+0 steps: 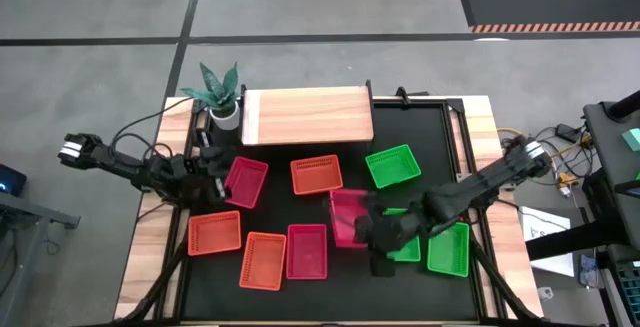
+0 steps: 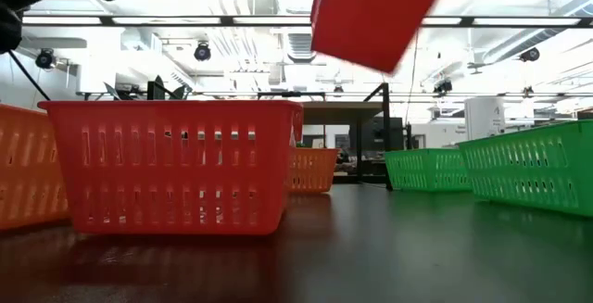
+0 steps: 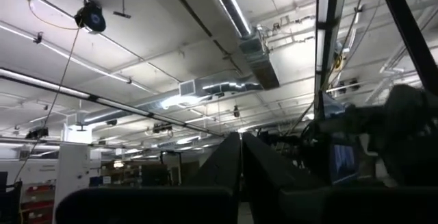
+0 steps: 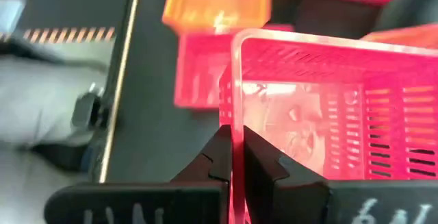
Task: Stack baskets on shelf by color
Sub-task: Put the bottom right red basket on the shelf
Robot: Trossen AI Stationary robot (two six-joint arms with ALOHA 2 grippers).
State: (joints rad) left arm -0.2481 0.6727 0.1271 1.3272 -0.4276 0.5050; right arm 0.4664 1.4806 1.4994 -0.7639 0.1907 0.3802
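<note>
the right gripper (image 4: 233, 159) pinches the rim of a pink basket (image 1: 348, 216), lifted over the table for stacking; the left gripper (image 3: 239, 162) waits closed and empty.

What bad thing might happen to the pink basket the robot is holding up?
1. The right tool pinches only the thin rim of the pink basket, which hangs tilted in the low view. It may slip or swing loose.
2. Other baskets lie close beneath it, such as the orange basket and a green basket. A drop would likely knock them.
3. The shelf sits at the far edge, so the carry passes over those baskets.
</note>
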